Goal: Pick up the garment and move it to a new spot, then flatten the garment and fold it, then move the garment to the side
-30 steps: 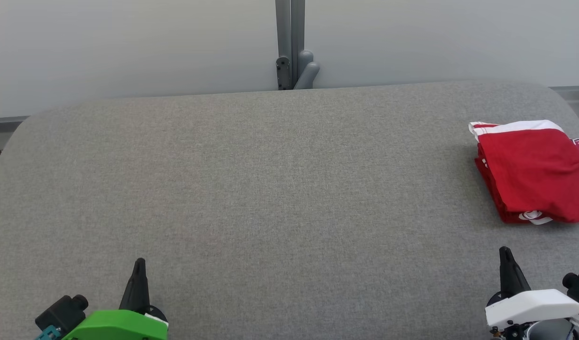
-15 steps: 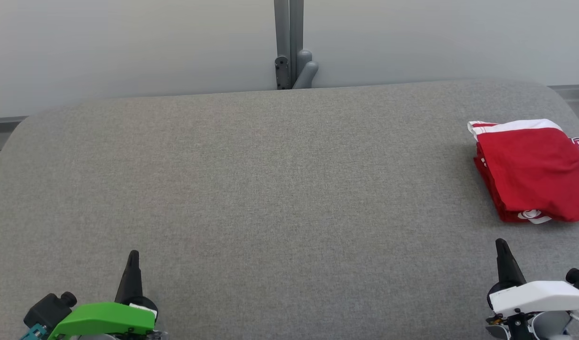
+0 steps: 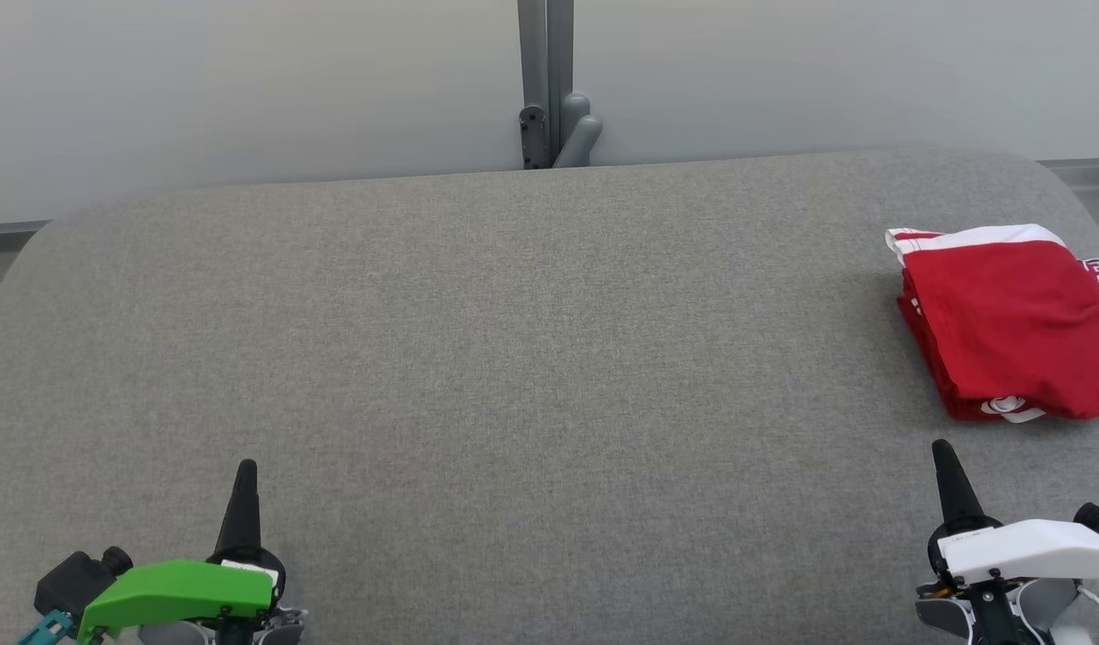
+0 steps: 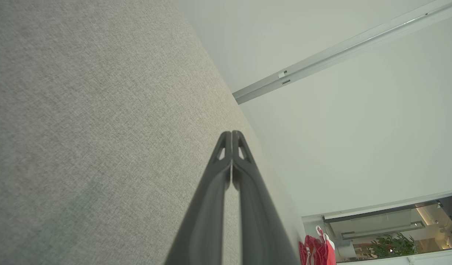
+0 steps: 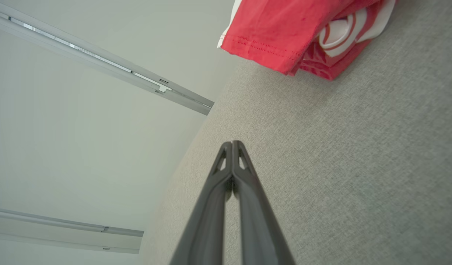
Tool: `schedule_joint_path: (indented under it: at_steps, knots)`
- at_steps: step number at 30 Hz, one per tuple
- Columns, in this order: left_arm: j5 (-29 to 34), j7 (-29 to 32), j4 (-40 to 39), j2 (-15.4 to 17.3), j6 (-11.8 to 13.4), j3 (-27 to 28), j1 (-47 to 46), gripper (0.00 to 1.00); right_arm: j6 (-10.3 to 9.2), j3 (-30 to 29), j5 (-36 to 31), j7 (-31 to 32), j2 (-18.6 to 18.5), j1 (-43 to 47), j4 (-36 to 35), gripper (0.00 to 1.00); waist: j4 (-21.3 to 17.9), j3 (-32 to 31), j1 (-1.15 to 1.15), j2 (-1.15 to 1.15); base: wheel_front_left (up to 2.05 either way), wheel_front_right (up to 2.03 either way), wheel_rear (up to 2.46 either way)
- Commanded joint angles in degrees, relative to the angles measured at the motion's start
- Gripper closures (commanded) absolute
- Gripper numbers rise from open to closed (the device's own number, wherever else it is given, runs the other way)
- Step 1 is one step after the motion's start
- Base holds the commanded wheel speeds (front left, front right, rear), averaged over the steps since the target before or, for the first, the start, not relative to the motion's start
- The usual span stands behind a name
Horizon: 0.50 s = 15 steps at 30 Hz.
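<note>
My left gripper (image 3: 245, 470), pinched together and empty, hovers over the grey table (image 3: 549, 358) near its front edge. Broad fabric runs right to my right gripper (image 3: 941, 450), likewise pinched, empty; the folded red garment (image 3: 1006, 322) lies beyond, by the right edge.

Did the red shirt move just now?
No. The red garment keeps its spot on the table relative to the grey post; everything slid slightly left together, so the camera moved.
</note>
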Motion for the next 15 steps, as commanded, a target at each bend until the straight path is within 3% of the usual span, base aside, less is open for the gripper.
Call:
schedule_joint_path:
  at_steps: [1, 15]
  knots:
    - [-2.1, 0.6, -0.7, 0.3, -0.4, 0.5, -1.4, 1.00, 0.03, 0.1, 2.3, 0.5, -0.4, -1.3, -0.8, 1.00, 0.0, 0.0, 0.00, 0.00, 0.00, 0.00, 0.00]
    - [-8.9, 2.4, -1.3, 0.4, -0.4, 1.3, -2.2, 1.00, 0.03, 0.5, 10.7, 2.4, -0.5, -2.1, -1.1, 1.00, -0.2, 0.1, 0.00, 0.00, 0.00, 0.00, 0.00]
